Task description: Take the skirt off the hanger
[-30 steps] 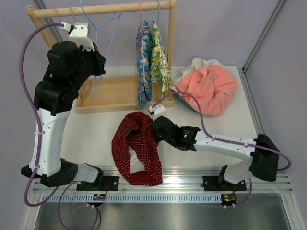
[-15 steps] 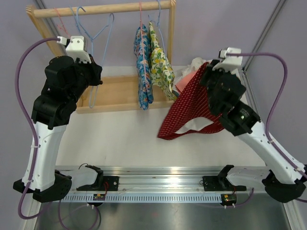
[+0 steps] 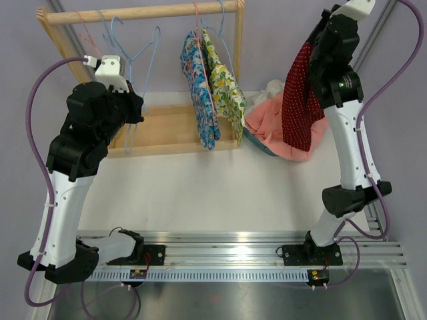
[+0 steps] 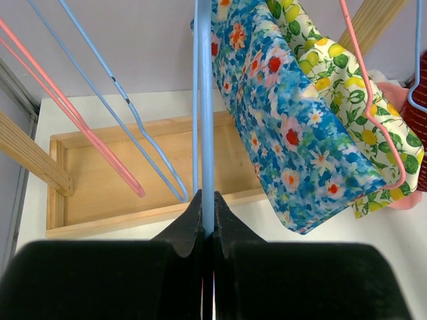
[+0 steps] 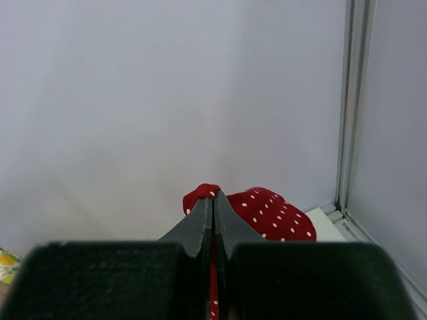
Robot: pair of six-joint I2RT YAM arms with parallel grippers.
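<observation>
Right gripper (image 5: pixel 213 203), upper right, is pinching the red white-dotted fabric skirt (image 3: pixel 300 100) aloft for clearance; left gripper (image 4: pixel 207 207), upper left, is clamping the pale-blue wire hanger (image 4: pixel 207 100) steady.

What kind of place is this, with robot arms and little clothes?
Probably a robot practice lab, not a home. The left arm and right arm are bolted to a metal rail at the edge of a white table, near a small wooden clothes rack.
</observation>
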